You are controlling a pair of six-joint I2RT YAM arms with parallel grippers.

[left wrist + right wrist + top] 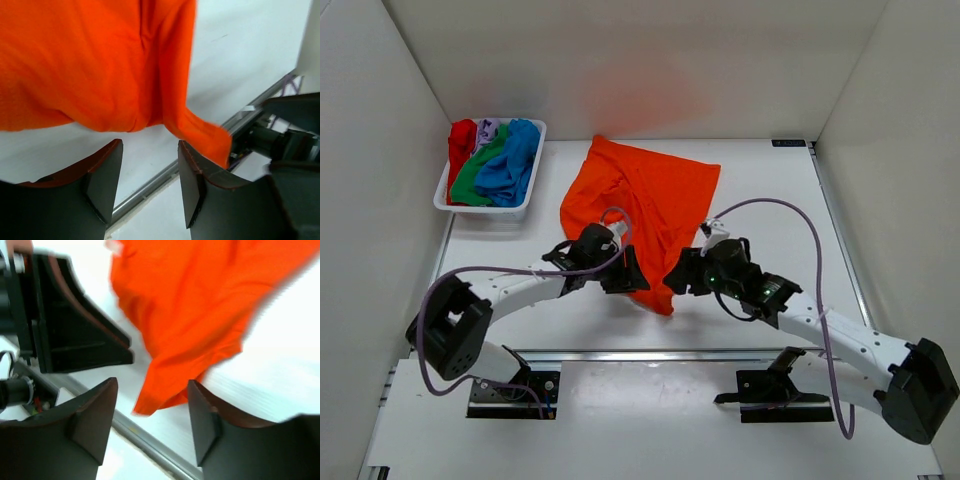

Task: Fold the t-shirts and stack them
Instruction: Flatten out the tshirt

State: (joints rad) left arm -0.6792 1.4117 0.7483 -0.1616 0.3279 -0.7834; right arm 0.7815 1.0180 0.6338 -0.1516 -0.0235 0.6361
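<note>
Spread on worktop (770,200): orange shirt (640,200), long axis near-to-far. Its near corner pokes between left hand (623,272) and right hand (685,272); both about half open, holding nothing, about equally near.

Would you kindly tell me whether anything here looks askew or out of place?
The orange t-shirt lies skewed and rumpled, its near corner drawn to a point between the left claw and right claw, both open. The other t-shirts sit heaped, unfolded, in the white tray.
</note>
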